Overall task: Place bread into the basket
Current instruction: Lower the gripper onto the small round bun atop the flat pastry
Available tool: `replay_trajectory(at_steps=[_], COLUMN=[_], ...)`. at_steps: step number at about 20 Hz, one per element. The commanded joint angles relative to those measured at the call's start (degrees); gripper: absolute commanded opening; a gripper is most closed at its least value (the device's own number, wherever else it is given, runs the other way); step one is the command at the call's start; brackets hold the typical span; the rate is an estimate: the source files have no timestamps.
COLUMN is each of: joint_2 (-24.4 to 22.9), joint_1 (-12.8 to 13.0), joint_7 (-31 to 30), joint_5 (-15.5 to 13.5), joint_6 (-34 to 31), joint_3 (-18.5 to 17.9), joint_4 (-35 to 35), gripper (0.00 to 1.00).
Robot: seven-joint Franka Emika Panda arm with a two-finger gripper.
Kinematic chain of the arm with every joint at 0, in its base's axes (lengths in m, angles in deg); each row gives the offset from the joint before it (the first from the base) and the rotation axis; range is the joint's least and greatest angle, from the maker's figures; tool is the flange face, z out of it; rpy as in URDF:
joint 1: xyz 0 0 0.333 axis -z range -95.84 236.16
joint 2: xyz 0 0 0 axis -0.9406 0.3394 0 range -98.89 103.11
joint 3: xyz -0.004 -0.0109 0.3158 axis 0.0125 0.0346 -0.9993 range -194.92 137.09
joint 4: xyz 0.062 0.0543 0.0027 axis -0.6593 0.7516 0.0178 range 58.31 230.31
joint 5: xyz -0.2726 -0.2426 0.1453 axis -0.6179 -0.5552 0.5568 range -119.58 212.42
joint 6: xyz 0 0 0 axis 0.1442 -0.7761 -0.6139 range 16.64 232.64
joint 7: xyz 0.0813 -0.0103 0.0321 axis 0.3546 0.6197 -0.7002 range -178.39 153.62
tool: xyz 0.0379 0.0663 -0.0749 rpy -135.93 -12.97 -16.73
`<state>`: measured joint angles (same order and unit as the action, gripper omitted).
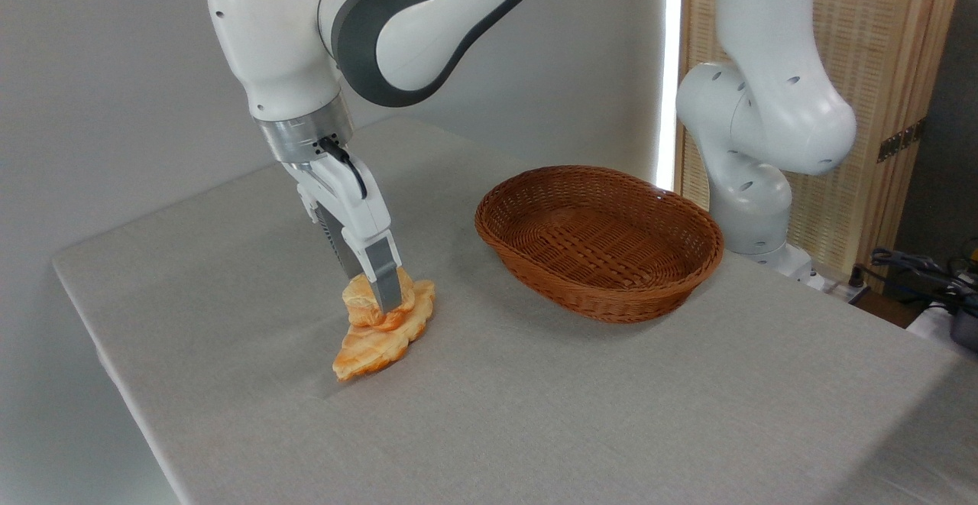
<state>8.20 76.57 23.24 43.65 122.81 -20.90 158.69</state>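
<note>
One grey cloth-covered table [611, 413] fills most of the view, and over its left half a white Franka arm [397, 24] bends down from the upper middle, its wrist pointing steeply downward and leaning a little to the right. To the right, well apart from the arm's tip, sits the basket [600, 241], a reddish-brown wicker oval whose long axis runs from upper left to lower right. Below the wrist lies a flat, leaf-shaped pastry [378, 352], its long axis slanting from lower left to upper right, its narrow end toward the lower left. On its upper end rests the bread [361, 300], a small lumpy golden bun, too rounded to show a clear direction. The gripper [380, 299] has its fingers open around the bread, the near finger [388, 283] covering its right side.
</note>
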Motion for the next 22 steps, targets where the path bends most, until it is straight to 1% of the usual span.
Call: replay_trajectory(at_steps=[1,3,4,6,8,10,12,14,18,22], joint_2=[-0.12,-0.12,-0.20,-0.20,-0.20,-0.29,-0.29,-0.29,-0.38,-0.47], joint_1=[-0.08,-0.08,-0.08,-0.08,-0.08,-0.08,-0.17,-0.17,-0.17,-0.17], joint_7=[0.94,2.43,2.70,2.79,2.96,4.01,5.16,5.25,5.25,5.16], joint_5=[-0.13,0.05,0.05,0.05,0.05,0.05,0.05,0.05,0.05,0.05], joint_6=[1.08,1.00,0.91,0.56,0.55,0.38,0.20,0.20,0.29,0.20], joint_3=[-0.02,-0.02,-0.11,-0.11,-0.11,-0.28,-0.46,-0.46,-0.63,-0.72], joint_4=[0.39,0.47,0.47,0.47,1.00,1.18,1.26,1.26,1.18,1.18], gripper=[1.00,0.98,0.92,0.76,0.66,0.60,0.58,0.56,0.50,0.50])
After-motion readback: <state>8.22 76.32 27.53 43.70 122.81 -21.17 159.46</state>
